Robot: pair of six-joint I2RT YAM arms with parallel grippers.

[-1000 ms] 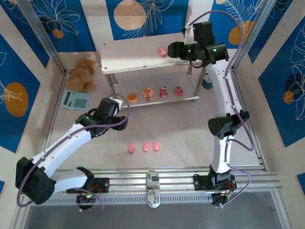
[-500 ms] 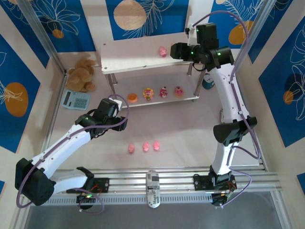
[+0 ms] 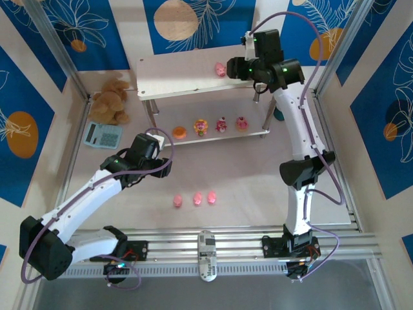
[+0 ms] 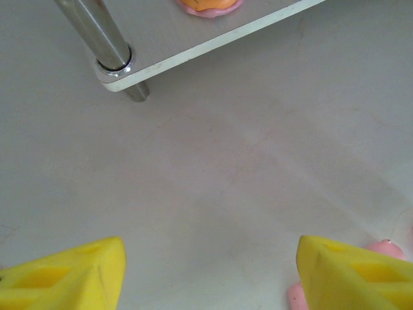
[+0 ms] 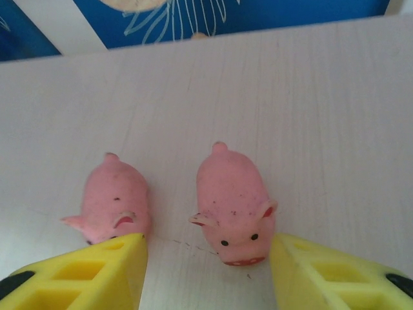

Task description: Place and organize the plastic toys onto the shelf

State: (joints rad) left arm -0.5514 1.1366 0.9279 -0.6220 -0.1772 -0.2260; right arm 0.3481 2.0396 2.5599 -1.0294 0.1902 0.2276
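The shelf (image 3: 174,77) stands at the back of the table. One pink piglet (image 3: 221,68) lies on its top board, right in front of my right gripper (image 3: 235,67). The right wrist view has two piglets there: one (image 5: 233,201) faces me between the open fingers of my right gripper (image 5: 206,253), the other (image 5: 113,200) lies just beyond the left finger. An orange piece (image 3: 179,133) and three cupcake figures (image 3: 221,124) line the lower board. Three piglets (image 3: 197,199) sit on the table. My left gripper (image 3: 166,168) hovers open and empty above them.
A brown teddy bear (image 3: 111,100) and a teal calculator (image 3: 102,134) lie left of the shelf. The lower board's corner (image 4: 193,46) and a metal leg (image 4: 97,32) are just ahead of my left gripper (image 4: 210,261). A piglet (image 4: 387,248) peeks out behind its right finger.
The right arm's elbow swung back left and its wrist shifted slightly; its jaws narrowed a little round the piglet. The left arm stayed still.
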